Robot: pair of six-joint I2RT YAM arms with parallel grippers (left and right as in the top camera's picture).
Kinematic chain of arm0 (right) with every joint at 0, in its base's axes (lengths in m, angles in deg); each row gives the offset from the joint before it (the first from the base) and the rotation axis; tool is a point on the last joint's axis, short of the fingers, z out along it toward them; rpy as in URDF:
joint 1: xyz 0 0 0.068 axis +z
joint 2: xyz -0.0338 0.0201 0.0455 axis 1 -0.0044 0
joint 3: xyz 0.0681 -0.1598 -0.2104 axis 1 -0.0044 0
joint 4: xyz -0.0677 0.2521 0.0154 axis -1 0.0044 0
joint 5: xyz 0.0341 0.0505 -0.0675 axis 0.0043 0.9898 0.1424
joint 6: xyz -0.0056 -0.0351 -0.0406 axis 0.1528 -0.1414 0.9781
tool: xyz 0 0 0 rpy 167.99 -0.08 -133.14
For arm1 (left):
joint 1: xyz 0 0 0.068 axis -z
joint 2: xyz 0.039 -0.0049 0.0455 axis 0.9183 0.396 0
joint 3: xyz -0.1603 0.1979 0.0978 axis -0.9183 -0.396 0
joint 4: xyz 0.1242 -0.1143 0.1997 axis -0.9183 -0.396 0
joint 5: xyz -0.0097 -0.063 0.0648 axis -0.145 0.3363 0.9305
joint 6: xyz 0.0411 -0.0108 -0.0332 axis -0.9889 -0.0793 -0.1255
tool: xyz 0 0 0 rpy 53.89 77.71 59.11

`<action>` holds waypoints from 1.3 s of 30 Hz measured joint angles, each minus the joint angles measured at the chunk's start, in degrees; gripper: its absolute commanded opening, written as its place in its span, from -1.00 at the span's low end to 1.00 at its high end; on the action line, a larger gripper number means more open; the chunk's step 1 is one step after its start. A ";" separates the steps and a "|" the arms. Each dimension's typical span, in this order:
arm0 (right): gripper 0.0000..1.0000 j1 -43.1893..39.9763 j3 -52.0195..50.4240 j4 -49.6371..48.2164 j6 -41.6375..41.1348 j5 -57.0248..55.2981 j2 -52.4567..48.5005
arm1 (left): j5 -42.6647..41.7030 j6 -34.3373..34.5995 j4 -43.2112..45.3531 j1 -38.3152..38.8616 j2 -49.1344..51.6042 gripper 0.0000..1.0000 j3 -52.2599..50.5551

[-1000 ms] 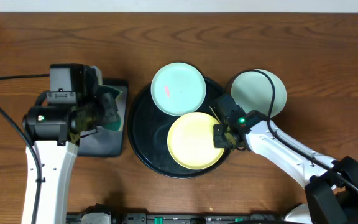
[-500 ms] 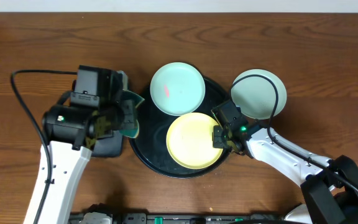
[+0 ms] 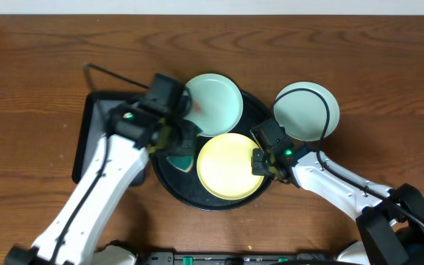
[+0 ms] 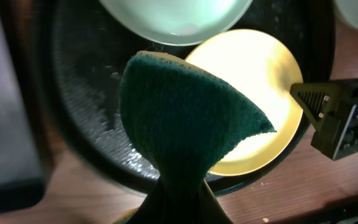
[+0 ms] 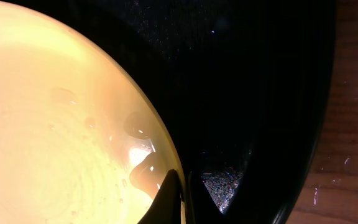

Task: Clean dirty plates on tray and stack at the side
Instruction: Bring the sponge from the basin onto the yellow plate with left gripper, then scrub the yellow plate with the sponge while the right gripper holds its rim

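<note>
Looking down from overhead, the left claw is clamped shut on a dark green sponge, hanging over the left inner part of the round black tray. The right claw pinches the right rim of the yellow plate, which lies in the tray's near half. One mint plate sits at the tray's far edge, its left side hidden by the left arm. The other mint plate rests on the table just beyond the tray's right rim. A rectangular black tray lies left of it.

From the left wrist, the sponge blocks much of the tray, and the claw itself is cut off at the bottom edge.

From the right wrist, closed fingertips meet on the yellow rim, with bare tray floor open to their right.
</note>
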 measured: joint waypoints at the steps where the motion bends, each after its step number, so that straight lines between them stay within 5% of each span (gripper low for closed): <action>1: -0.98 0.00 0.00 -0.02 0.00 -0.02 0.00 | 0.00 0.26 0.57 0.81 1.14 -0.85 0.00; 10: -0.57 -0.04 -0.11 -0.33 0.13 0.57 -0.02 | 0.00 4.57 7.21 5.18 10.73 -0.85 0.00; 19: -0.62 -4.61 -0.11 -0.44 2.47 7.78 -0.04 | 0.02 5.66 9.07 5.29 11.61 -0.85 0.00; 31: -0.98 -7.19 -0.11 0.50 7.32 14.80 -0.04 | 2.01 7.21 9.44 7.13 11.61 -0.85 0.00; 39: -0.98 -7.19 -0.11 0.96 7.58 14.75 -0.04 | 5.73 9.81 9.40 9.57 11.61 -0.85 0.00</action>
